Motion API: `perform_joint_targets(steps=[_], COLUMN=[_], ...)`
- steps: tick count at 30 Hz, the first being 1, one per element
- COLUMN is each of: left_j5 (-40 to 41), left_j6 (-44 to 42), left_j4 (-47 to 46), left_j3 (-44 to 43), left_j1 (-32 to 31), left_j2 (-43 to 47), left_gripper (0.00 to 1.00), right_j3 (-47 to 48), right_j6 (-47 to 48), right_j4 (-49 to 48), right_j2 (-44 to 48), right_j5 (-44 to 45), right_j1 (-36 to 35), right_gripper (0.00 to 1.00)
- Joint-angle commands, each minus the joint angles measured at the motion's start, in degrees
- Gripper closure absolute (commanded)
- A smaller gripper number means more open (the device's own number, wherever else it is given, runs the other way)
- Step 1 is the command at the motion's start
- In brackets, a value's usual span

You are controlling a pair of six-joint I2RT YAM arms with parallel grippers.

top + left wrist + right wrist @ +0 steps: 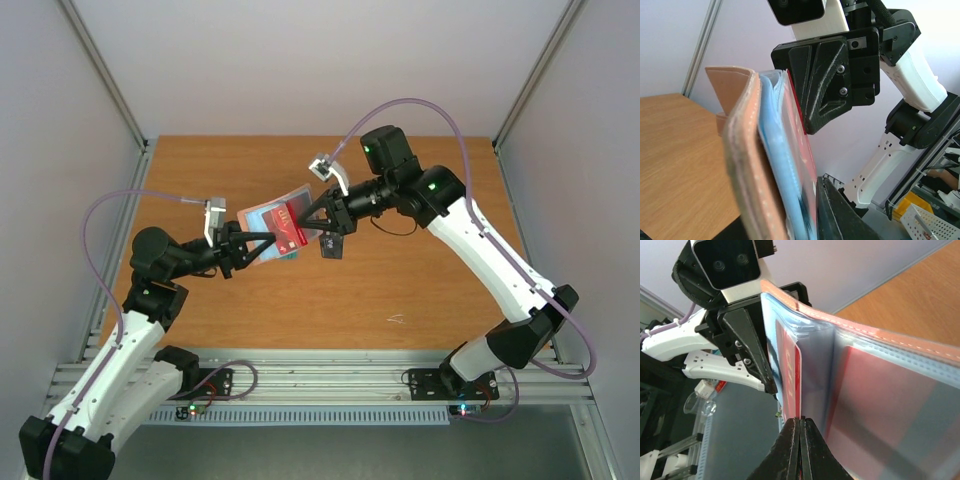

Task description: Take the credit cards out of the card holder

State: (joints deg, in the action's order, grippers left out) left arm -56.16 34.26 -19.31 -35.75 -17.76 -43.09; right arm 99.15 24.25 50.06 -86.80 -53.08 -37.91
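pinching glossy red card [790, 375] edge, right fingers [800, 440] closed; left fingers [258, 246] clamp stitched pink leathery card holder [742, 165].

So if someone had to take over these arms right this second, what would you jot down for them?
Left gripper: shut on the card holder, held open above the table.
Right gripper: shut on the edge of the red card, not yet pulled free of the holder.
Done: what looks like a black card lies on the table below the right gripper.
Left: draw the red card out. No other cards show, so check the holder.
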Motion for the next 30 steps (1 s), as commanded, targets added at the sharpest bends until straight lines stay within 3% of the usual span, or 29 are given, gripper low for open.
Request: perform_joint_targets(steps=[1, 5, 9, 12, 18, 23, 30], left_j5=[-0.2, -0.1, 0.2, 0.8, 0.7, 0.8, 4.5], left_j6=[-0.3, -0.3, -0.3, -0.7, -0.7, -0.9, -1.3], left_j4=[-3.4, -3.3, -3.1, -2.9, -2.9, -2.9, -0.5], left_j3=[-0.9, -0.9, -0.9, -0.7, -0.7, -0.7, -0.3], left_j1=[-0.1, -0.1, -0.1, -0.1, -0.1, -0.1, 0.1], left_j2=[0.8, 0.8, 0.9, 0.7, 0.7, 0.6, 0.8], left_gripper=[0.81, 0.87, 1.00, 1.00, 1.00, 1.00, 1.00], right_j3=[-0.3, -0.3, -0.6, -0.2, -0.4, -0.3, -2.1], right_j6=[0.3, 0.5, -0.3, -3.0, -3.0, -2.4, -2.2], right_j4=[-0.1, 0.4, -0.1, -1.6, -2.2, -1.7, -0.2], right_j2=[1.9, 2.3, 2.3, 0.6, -0.9, -0.6, 3.8], right_j5=[0.8, 1.0, -1.5, -5.7, -6.3, -6.0, 2.8], right_j1=[1.2, 1.6, 2.0, 1.3, 0.3, 0.3, 4.7], right_gripper=[0.99, 0.99, 0.99, 0.98, 0.87, 0.98, 0.99])
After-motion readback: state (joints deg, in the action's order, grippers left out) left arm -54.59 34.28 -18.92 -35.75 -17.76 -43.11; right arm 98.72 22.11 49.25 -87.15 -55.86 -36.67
